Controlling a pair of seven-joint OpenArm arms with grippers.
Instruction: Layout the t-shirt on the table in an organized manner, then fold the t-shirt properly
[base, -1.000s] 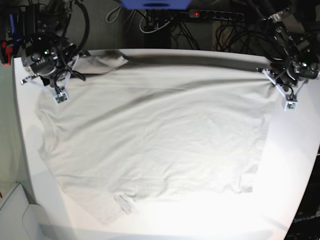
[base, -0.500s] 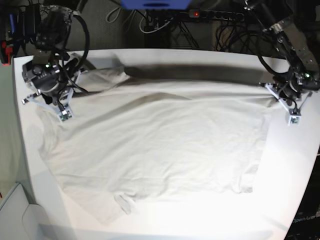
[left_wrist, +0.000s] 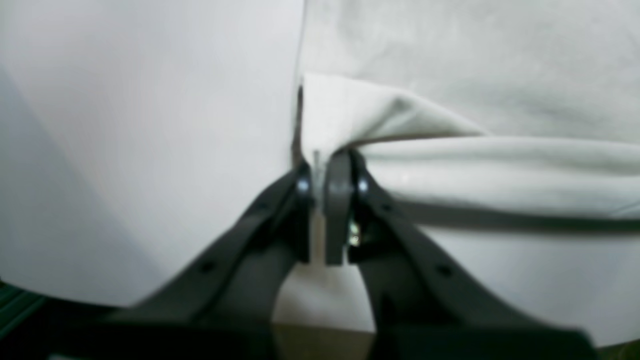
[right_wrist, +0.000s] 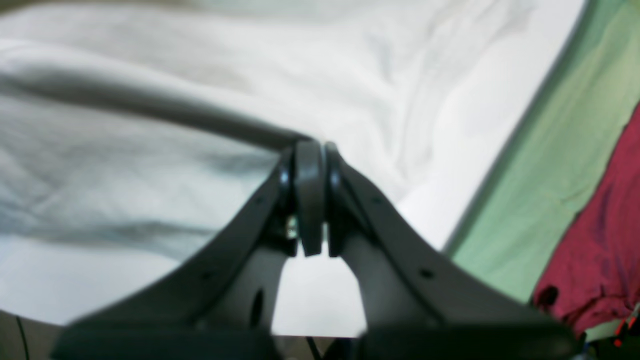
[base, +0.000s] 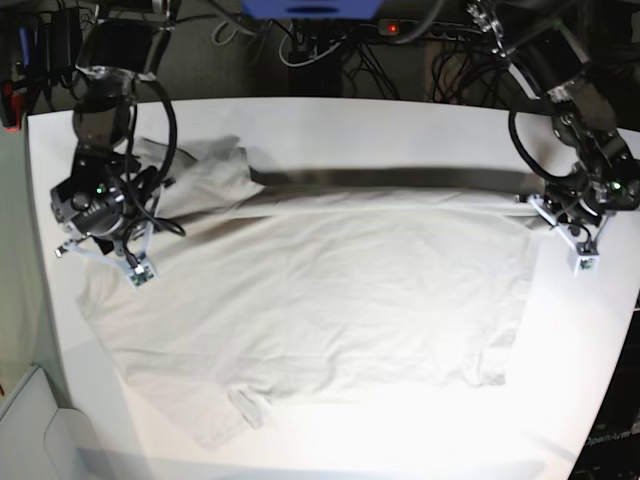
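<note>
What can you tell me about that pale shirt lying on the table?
The t-shirt is plain pale grey-beige soft cloth, no print, spread wide over the white table with light wrinkles. Its far edge is lifted off the tabletop in a taut fold that casts a dark shadow band. The left hand pinches one corner of that edge, the right hand the other. A short sleeve lies bunched at the far corner near the right hand; the near edge lies flat.
</note>
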